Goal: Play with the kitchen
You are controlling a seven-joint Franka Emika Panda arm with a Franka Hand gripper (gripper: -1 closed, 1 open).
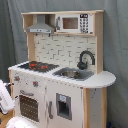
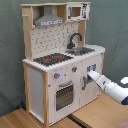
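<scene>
The tall white and light-wood toy play kitchen point(image 1: 60, 70) point(image 2: 62, 65) is seen in both exterior views, standing upright on a wooden floor point(image 2: 95, 112) before a grey-green curtain point(image 2: 112, 25). On its white counter, a black hob with red rings point(image 1: 36, 65) point(image 2: 52, 59) is set beside a metal sink point(image 1: 72, 74) point(image 2: 82, 50), behind which a curved black faucet point(image 1: 86, 57) point(image 2: 75, 39) rises. A grey extractor hood point(image 1: 41, 26) point(image 2: 49, 20) is mounted above the hob, and a white toy microwave point(image 1: 75, 23) point(image 2: 77, 11) is fitted in the upper shelf. Below the hob, a windowed oven door point(image 1: 29, 106) point(image 2: 64, 96) is seen under two knobs.

In the second exterior view, the white robot arm point(image 2: 114, 89) reaches in from the second exterior view's right, and its gripper point(image 2: 90, 75) is in the air in front of the kitchen, clear of the cupboard door point(image 2: 90, 77). The gripper is open.
</scene>
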